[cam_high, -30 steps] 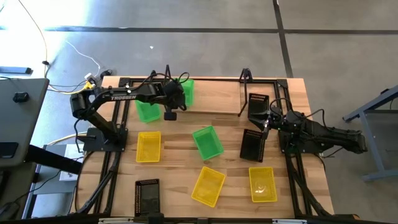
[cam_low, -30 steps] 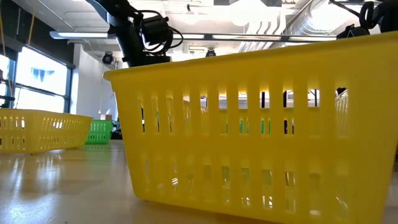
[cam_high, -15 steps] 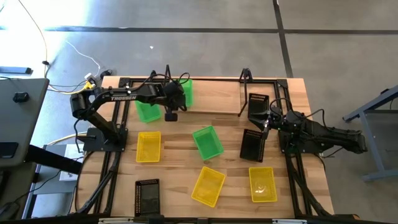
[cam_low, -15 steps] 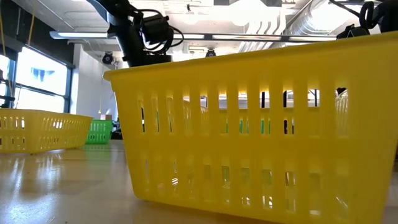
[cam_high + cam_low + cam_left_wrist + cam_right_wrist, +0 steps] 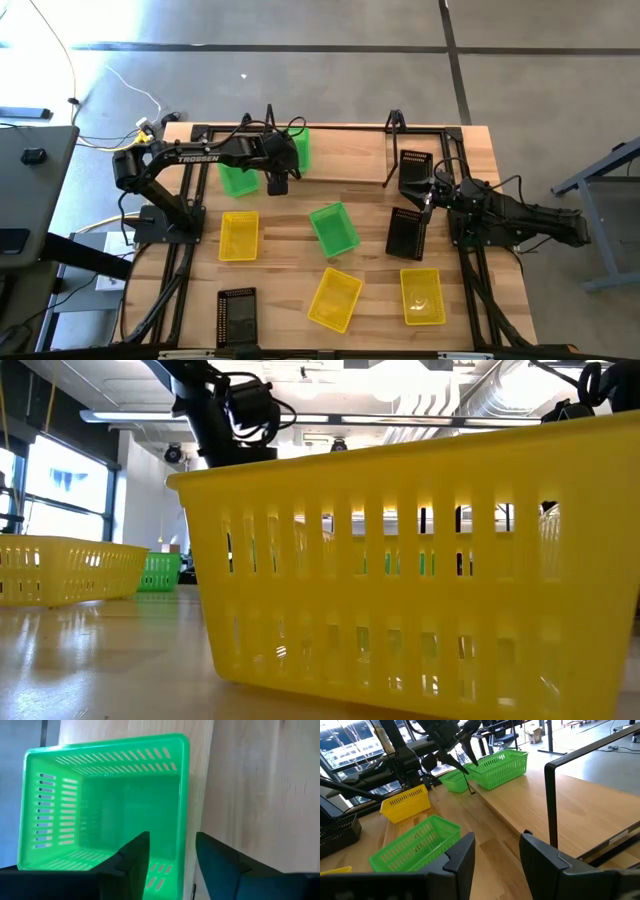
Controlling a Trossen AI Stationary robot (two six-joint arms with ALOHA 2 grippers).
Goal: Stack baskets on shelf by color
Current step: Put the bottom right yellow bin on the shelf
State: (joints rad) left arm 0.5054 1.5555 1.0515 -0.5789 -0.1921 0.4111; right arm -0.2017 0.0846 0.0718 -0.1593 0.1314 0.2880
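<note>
Left wrist view alone shows left hand straddling green basket wall.

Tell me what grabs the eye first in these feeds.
In the low view, a yellow slotted plastic basket fills more than half the frame. From above, the left gripper, fingers parted, sits at the bright green mesh basket on the light wooden shelf plank at the table's far edge; the right gripper waits beside two black baskets.

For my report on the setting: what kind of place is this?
Probably a robotics lab or workshop in an industrial hall. The wooden table stands on a bare concrete floor, exposed ceiling ducts run overhead, and desks and chairs fill the room behind.
</note>
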